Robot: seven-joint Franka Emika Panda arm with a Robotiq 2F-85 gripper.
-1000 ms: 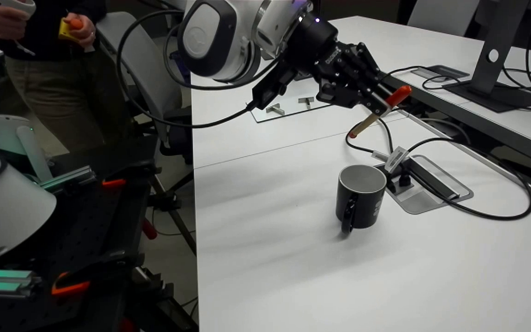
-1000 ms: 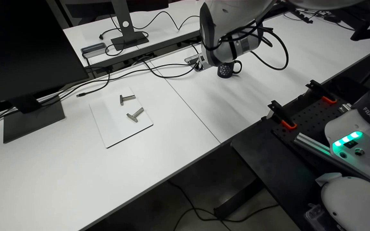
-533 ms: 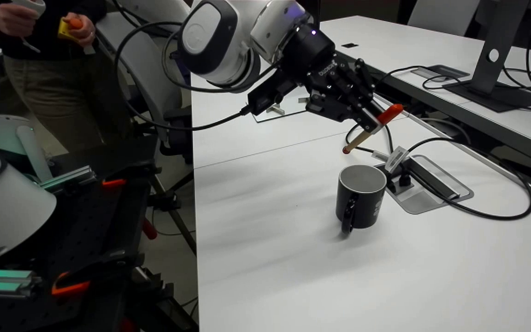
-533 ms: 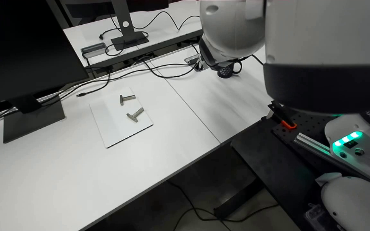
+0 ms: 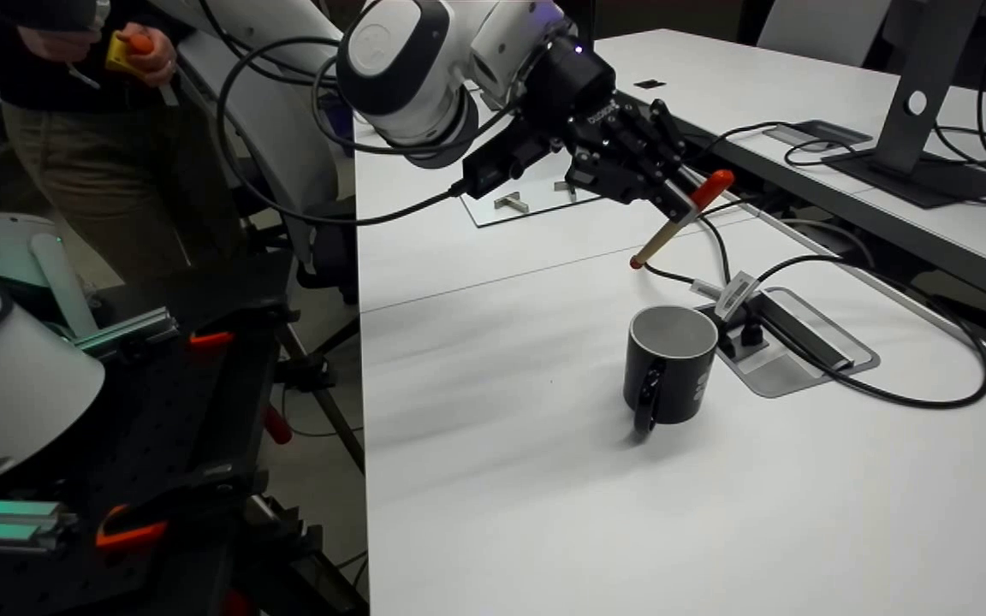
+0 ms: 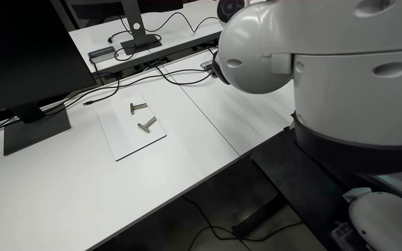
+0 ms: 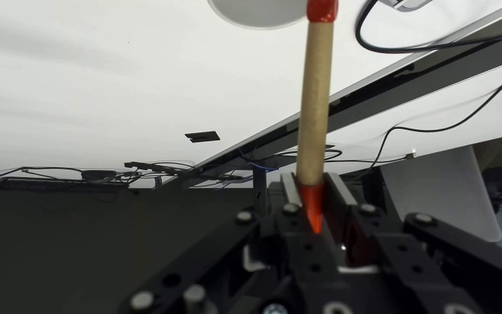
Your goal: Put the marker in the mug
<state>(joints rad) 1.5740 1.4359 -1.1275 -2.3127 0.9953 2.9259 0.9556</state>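
Table, white, flat-topped (image 5: 493, 505): centre and lower right in an exterior view.

Gripper, black, two-fingered (image 7: 315, 187): lower centre in the wrist view; clenched on the thin, tan-bodied, red-ended marker (image 7: 315, 104) near one end.

Mug, glossy black, cylindrical, side-handled (image 5: 669, 376): right of centre in an exterior view; upright, mouth up.

Marker: upper half, right of centre, same view; aloft, tilted, red free end lowest, outside the mug. You do best, it seems, to steepen it, centre that end over the mouth, lower it past the rim, then let go.
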